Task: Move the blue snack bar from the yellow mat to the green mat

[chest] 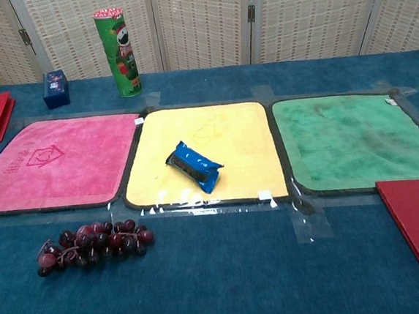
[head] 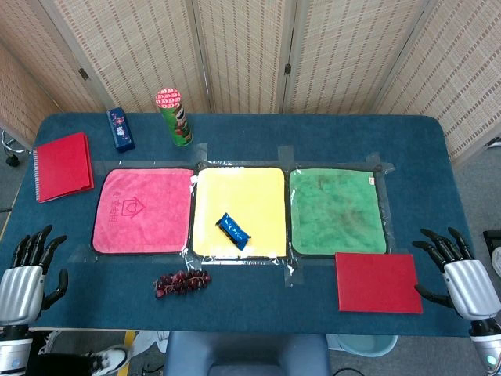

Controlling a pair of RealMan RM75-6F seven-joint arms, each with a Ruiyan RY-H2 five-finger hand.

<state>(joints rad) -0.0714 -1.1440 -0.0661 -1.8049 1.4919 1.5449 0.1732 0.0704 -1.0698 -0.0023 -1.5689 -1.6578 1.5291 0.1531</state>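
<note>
The blue snack bar (head: 233, 231) (chest: 194, 166) lies slanted on the yellow mat (head: 239, 192) (chest: 215, 134), toward its near edge. To its right is the green mat (head: 337, 210) (chest: 351, 141), with nothing on it. My left hand (head: 27, 270) hangs at the table's near left corner, fingers spread, holding nothing. At the near right corner my right hand (head: 458, 270) is likewise spread and empty. Both hands are far from the bar and show only in the head view.
A pink mat (head: 143, 210) lies left of the yellow one. Dark grapes (head: 182, 282) sit in front of it. A red pad (head: 377, 282) lies before the green mat, a red notebook (head: 63, 166) far left. A green chip can (head: 174, 117) and a small blue box (head: 120, 129) stand at the back.
</note>
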